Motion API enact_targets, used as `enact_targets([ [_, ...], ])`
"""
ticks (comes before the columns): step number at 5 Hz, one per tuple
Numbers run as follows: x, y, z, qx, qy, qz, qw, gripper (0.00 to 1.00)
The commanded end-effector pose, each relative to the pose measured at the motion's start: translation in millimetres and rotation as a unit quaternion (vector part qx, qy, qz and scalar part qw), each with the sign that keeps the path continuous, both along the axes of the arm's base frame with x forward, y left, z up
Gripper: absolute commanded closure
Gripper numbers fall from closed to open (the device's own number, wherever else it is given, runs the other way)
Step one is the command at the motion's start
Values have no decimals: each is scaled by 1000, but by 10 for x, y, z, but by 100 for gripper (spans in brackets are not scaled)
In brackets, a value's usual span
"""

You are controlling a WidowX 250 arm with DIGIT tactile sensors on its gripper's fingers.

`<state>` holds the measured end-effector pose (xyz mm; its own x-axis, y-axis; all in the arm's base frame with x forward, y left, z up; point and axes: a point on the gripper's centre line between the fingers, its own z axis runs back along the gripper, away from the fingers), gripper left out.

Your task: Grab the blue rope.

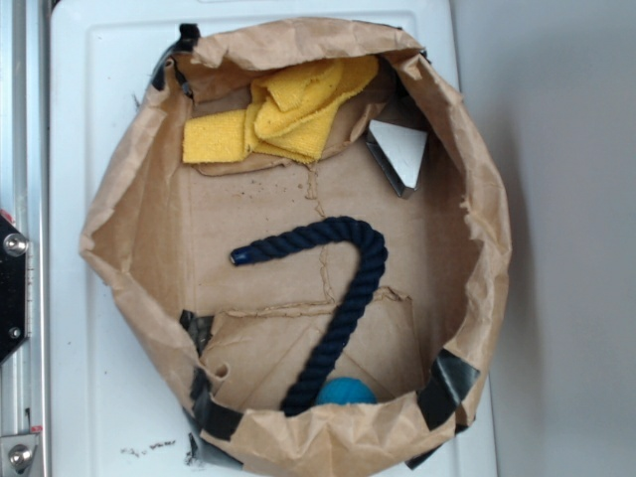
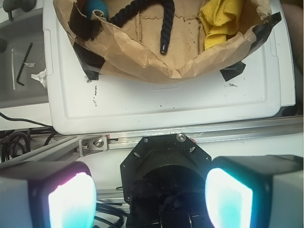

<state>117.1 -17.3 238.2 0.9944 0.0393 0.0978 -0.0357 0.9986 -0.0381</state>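
Observation:
The blue rope is thick, dark navy and twisted, bent in a hook on the floor of a brown paper bag. Its shiny sealed end points left and its other end runs down beside a small bright blue ball. In the wrist view the blue rope shows at the top, inside the bag. My gripper is open, its two glowing pads far apart with nothing between them. It hangs over the robot's base, well outside the bag and away from the rope. The exterior view does not show the gripper.
A yellow cloth lies crumpled at the bag's far side, beside a grey triangular piece. The bag stands on a white board with black tape at its corners. An aluminium rail and a black hex key lie beyond the board.

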Motion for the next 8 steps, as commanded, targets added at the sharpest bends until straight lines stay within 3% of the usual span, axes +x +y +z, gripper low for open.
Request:
enact_targets([
  [1, 0, 0, 0, 0, 0, 0, 1000, 0],
  [2, 500, -10, -11, 2, -10, -6, 1000, 0],
  [3, 998, 74, -117, -14, -33, -24, 999, 0],
  [4, 1352, 218, -318, -21, -71, -55, 996, 0],
  [5, 1532, 398, -800, -5, -61, -70, 996, 0],
  [6, 1517, 466, -978, 0, -42, -61, 997, 0],
  [8, 1517, 466, -978, 0, -42, -61, 997, 0],
])
